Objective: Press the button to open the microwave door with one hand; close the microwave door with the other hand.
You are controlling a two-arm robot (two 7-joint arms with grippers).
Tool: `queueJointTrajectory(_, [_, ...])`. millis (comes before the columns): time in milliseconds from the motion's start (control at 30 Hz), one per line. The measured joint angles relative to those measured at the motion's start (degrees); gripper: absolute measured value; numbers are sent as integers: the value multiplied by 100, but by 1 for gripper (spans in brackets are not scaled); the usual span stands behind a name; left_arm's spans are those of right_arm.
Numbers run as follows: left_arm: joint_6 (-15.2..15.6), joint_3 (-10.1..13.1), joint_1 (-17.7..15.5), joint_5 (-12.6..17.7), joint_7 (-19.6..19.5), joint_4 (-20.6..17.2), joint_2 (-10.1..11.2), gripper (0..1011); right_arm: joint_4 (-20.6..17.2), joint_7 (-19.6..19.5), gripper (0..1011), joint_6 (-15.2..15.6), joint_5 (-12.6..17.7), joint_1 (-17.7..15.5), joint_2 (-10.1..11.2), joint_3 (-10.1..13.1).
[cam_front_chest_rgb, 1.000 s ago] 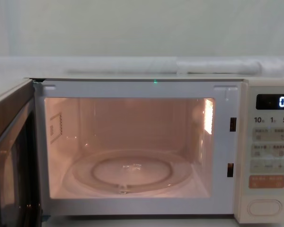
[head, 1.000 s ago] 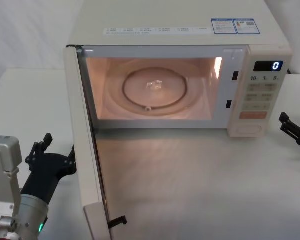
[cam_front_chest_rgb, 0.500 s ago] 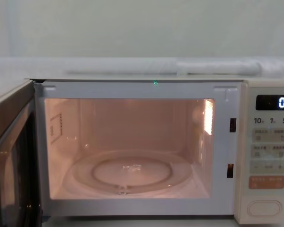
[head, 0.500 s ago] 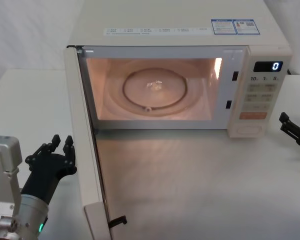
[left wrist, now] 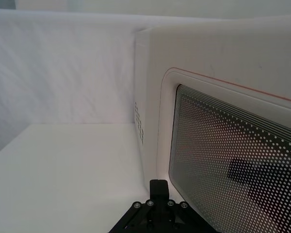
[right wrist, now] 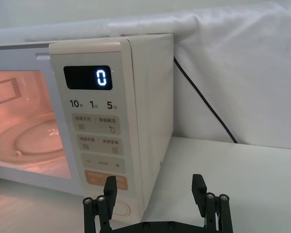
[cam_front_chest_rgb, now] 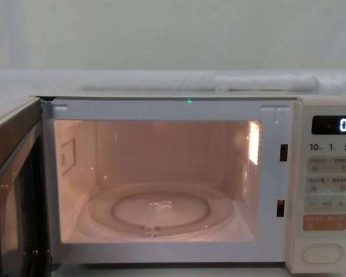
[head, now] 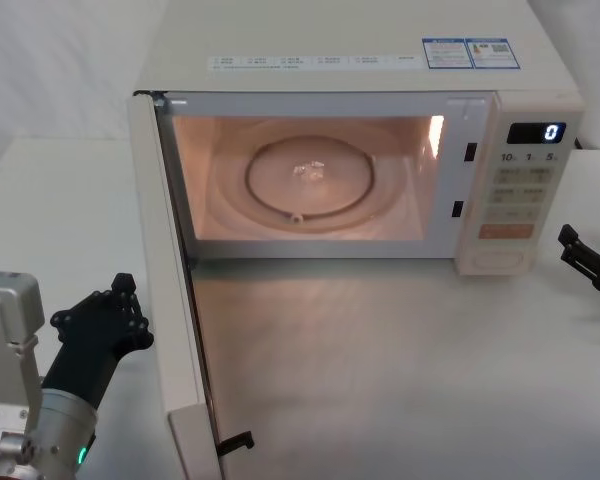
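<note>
The microwave door (head: pixel 170 290) stands wide open, swung out toward the near left on its left-hand hinge, so the lit cavity with its glass turntable (head: pixel 310 180) is in plain sight. The left gripper (head: pixel 123 300) sits low at the near left, just beside the door's outer face; its black fingers (head: pixel 120 290) are drawn together into a single tip, and whether that tip touches the panel I cannot tell. From the left wrist view the dotted dark window of the door (left wrist: pixel 233 165) rises right beside the gripper (left wrist: pixel 158 187). The button (head: pixel 497 259) is at the bottom of the control panel (head: pixel 525 190) on the microwave's right side, below the orange keys, with the display (head: pixel 536 132) above reading 0. The right gripper (head: pixel 585 258) hangs over the white worktop (head: pixel 400 370) to the right of the microwave, near the button's level but apart from it, its fingers (right wrist: pixel 199 187) spread well apart with nothing between them.
</note>
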Motion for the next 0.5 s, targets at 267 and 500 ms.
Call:
queueJointTrajectory(267, [0,-160,123,-2,-278,-147,88,0,0,0,1002,0,0,0,0,0])
queueJointTrajectory(500, [-44,-599,448,-412,-847,-522,267,0,0,0,1002,0,0,0,0,0])
